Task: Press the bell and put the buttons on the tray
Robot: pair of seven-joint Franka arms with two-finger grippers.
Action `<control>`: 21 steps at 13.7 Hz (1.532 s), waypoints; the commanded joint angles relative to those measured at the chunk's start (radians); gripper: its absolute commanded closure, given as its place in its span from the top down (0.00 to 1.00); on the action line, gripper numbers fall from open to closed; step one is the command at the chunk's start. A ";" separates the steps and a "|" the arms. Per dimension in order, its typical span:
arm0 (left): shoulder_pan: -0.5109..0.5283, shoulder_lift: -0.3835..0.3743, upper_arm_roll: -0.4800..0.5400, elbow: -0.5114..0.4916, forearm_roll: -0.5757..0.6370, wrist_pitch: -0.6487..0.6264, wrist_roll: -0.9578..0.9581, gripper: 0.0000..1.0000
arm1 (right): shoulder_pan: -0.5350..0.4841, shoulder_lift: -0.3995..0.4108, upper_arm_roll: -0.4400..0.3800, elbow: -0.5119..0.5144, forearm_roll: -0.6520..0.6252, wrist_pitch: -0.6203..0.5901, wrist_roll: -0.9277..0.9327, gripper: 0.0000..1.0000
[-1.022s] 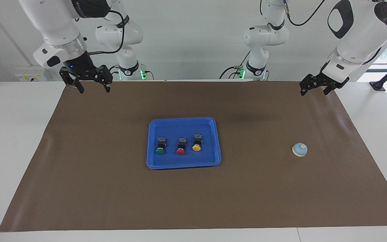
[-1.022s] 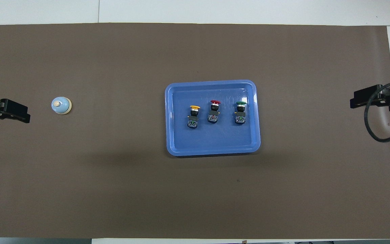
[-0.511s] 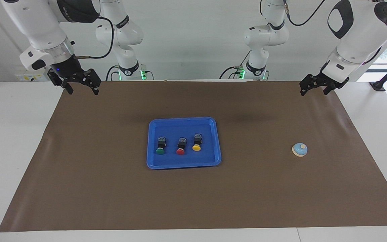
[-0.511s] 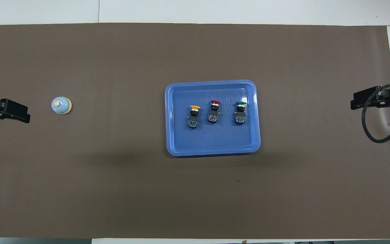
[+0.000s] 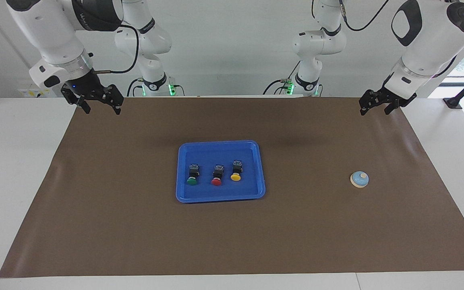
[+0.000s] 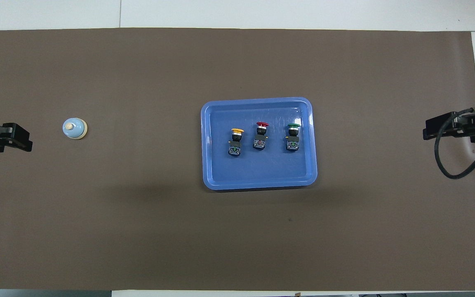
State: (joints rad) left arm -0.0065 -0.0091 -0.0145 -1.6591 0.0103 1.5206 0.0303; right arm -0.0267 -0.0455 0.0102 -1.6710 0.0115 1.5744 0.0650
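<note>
Brown mat [image 5: 135, 225] on white table [image 5: 14, 161]; right gripper [image 5: 100, 108] jaws wide, left gripper [image 5: 374, 109] unclear.

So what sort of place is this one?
Probably a robotics lab bench: two white arms mounted at a white table covered by a brown mat, with staged props, a blue tray of buttons and a bell.

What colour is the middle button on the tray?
Red cap, black body; clearest in the overhead view.
</note>
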 commanded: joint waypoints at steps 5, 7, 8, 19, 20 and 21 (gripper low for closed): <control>0.065 0.071 0.007 -0.103 -0.029 0.234 0.014 0.00 | -0.009 -0.024 0.010 -0.024 -0.010 -0.002 -0.008 1.00; 0.056 0.157 0.007 -0.105 -0.029 0.335 0.011 0.00 | -0.007 -0.024 0.010 -0.024 -0.010 -0.002 -0.008 1.00; 0.056 0.185 0.007 -0.116 -0.029 0.383 0.011 0.00 | -0.007 -0.024 0.010 -0.024 -0.010 -0.004 -0.008 1.00; 0.065 0.299 0.008 -0.297 -0.023 0.733 0.017 0.00 | -0.009 -0.024 0.010 -0.024 -0.010 -0.004 -0.008 1.00; 0.068 0.297 0.008 -0.315 -0.023 0.754 0.017 0.00 | -0.009 -0.024 0.010 -0.024 -0.010 -0.002 -0.008 1.00; 0.069 0.297 0.010 -0.314 -0.021 0.745 0.019 0.00 | -0.007 -0.024 0.010 -0.024 -0.010 -0.002 -0.008 1.00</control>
State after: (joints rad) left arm 0.0508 0.2913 -0.0058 -1.9280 -0.0034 2.2240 0.0349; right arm -0.0258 -0.0462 0.0109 -1.6737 0.0114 1.5744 0.0650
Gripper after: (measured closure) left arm 0.991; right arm 0.000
